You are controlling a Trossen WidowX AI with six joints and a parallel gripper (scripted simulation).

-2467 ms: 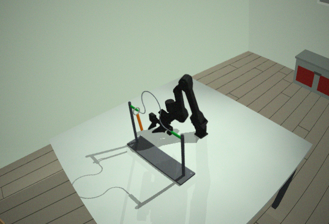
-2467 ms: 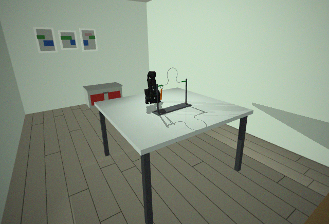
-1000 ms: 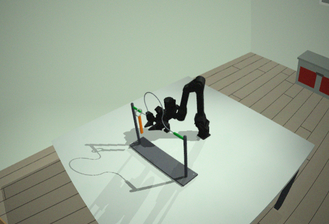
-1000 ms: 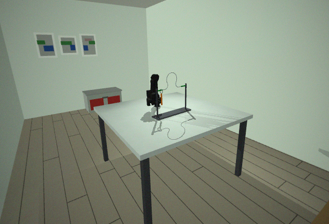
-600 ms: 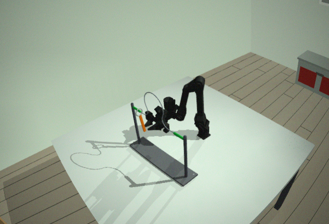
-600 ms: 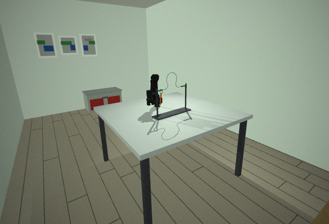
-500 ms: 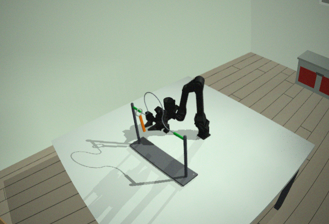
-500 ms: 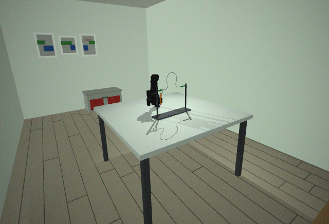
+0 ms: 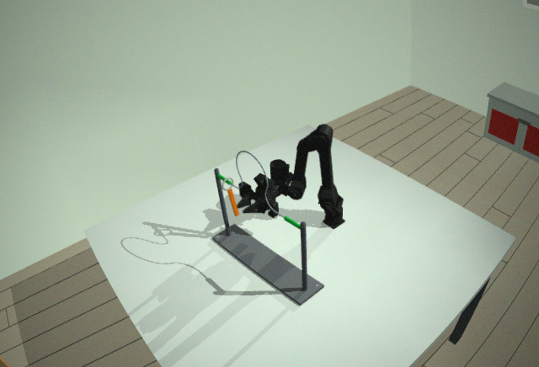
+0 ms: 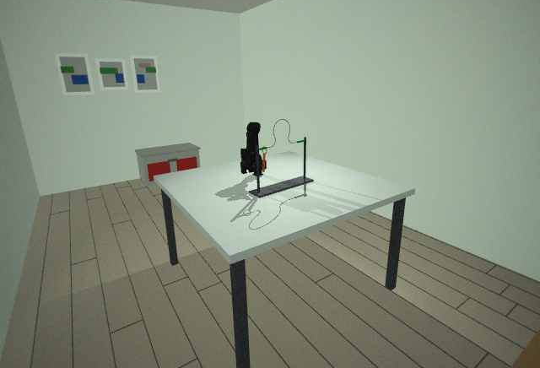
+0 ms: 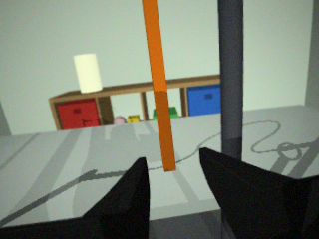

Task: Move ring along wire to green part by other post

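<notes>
The ring (image 9: 222,185) (image 10: 266,151) hangs around the green wire part (image 9: 221,178) beside one post (image 9: 222,206) (image 10: 257,176) (image 11: 230,75). Its orange handle (image 9: 233,202) (image 10: 263,162) (image 11: 159,75) hangs down, slightly tilted in the wrist view. My gripper (image 9: 241,209) (image 11: 172,159) is open and empty, on the arm's side of the wire. In the wrist view the handle's lower end shows between the fingertips, seemingly just beyond them; the exact gap is unclear. The other green part (image 9: 292,222) (image 10: 300,141) is bare, beside the other post (image 9: 303,258) (image 10: 305,159).
The thin grey wire (image 9: 245,151) (image 10: 282,119) arches high between the green parts, close to the gripper in the top view. Both posts stand on a dark base plate (image 9: 269,263) (image 10: 283,186). In the wrist view the first post stands right of the handle, behind the right finger.
</notes>
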